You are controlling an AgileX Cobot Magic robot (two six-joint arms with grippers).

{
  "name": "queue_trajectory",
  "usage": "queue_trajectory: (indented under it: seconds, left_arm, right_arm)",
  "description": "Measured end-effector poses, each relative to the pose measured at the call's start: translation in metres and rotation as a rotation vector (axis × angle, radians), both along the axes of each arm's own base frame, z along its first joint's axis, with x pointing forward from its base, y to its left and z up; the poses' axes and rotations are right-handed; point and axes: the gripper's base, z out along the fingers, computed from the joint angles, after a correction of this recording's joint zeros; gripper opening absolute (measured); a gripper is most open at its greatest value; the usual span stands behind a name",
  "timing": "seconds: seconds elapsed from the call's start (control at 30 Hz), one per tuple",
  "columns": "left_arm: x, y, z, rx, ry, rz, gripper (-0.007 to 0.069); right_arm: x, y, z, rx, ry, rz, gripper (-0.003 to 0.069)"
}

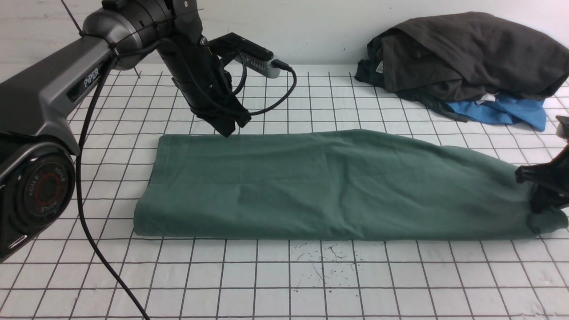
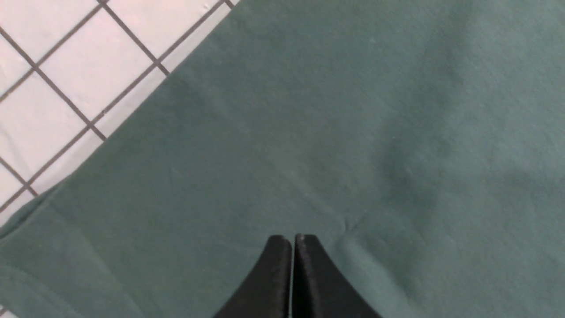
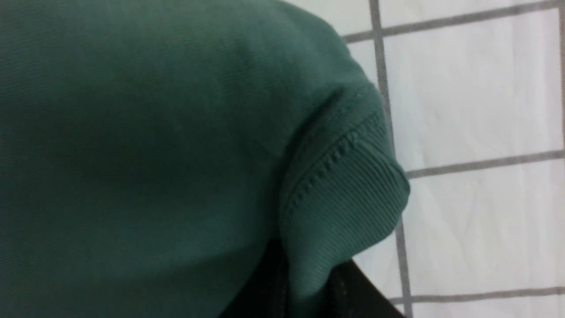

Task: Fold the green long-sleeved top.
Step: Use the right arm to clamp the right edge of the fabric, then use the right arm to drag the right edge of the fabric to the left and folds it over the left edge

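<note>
Left arm (image 1: 49, 89) up close, left hand (image 1: 227, 130) shut over green long-sleeved top's (image 1: 329, 186) far-left corner; right hand (image 1: 540, 209) grips ribbed end (image 3: 353, 198) nr bench's (image 1: 284, 284) right edge, so crosswise-fold grab, I reckon; nxt lift, carry leftward.

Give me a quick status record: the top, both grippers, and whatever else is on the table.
top: the green long-sleeved top lies flat as one long folded band across the gridded table
left gripper: the left gripper is shut and empty, over the band's far left corner
right gripper: the right gripper is closed on the ribbed edge at the band's right end
other items: a dark heap of clothes lies over a blue garment at far right, apart from the top
fold: long band, not yet compact
</note>
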Motion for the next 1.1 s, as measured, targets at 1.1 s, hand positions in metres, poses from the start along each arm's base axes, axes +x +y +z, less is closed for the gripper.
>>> queue_trajectory:
  seconds: [1.1]
  left_arm:
    - [-0.166, 0.063, 0.265, -0.031, -0.616, 0.171, -0.0007]
  right_arm:
    - [-0.009, 0.341, 0.145, 0.188, -0.377, 0.790, 0.0051]
